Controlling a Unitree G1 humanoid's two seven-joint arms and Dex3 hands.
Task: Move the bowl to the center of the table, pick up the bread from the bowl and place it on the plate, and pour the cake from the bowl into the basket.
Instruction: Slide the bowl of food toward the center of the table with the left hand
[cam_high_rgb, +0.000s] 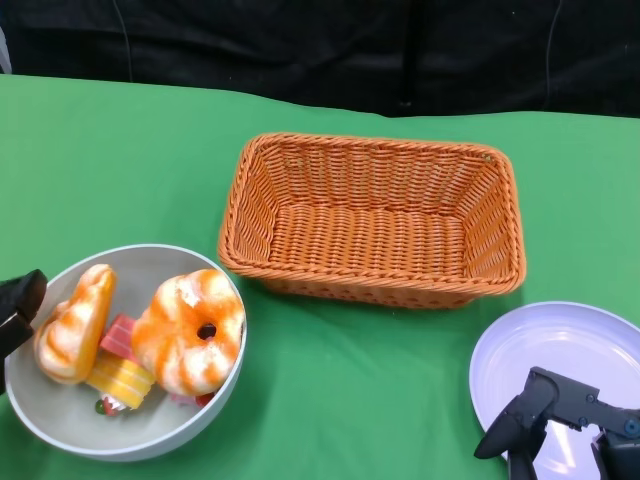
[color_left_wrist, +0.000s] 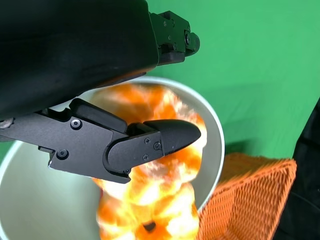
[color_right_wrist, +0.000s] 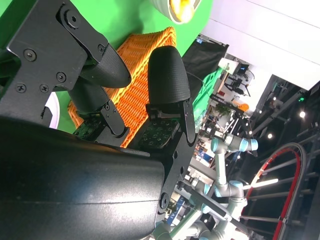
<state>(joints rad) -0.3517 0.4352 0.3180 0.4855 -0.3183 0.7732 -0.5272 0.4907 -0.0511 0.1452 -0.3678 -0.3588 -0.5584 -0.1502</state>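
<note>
Sitting just beside the left hand (cam_high_rgb: 18, 310), the grey bowl (cam_high_rgb: 225, 390) holds two orange-and-white bread pieces (cam_high_rgb: 190, 330) over a striped cake (cam_high_rgb: 120, 380). That hand's fingers (color_left_wrist: 160, 142) reach over the bowl's rim, apart, gripping nothing. Beyond the bowl stands the wicker basket (cam_high_rgb: 375, 215). Hovering over the white plate (cam_high_rgb: 560, 345), the right hand (cam_high_rgb: 560, 420) is closed and empty.

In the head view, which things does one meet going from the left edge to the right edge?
Black left hand → grey round bowl holding orange-and-white bread and cake pieces → orange woven rectangular basket → white round plate, with the black right hand over it.
</note>
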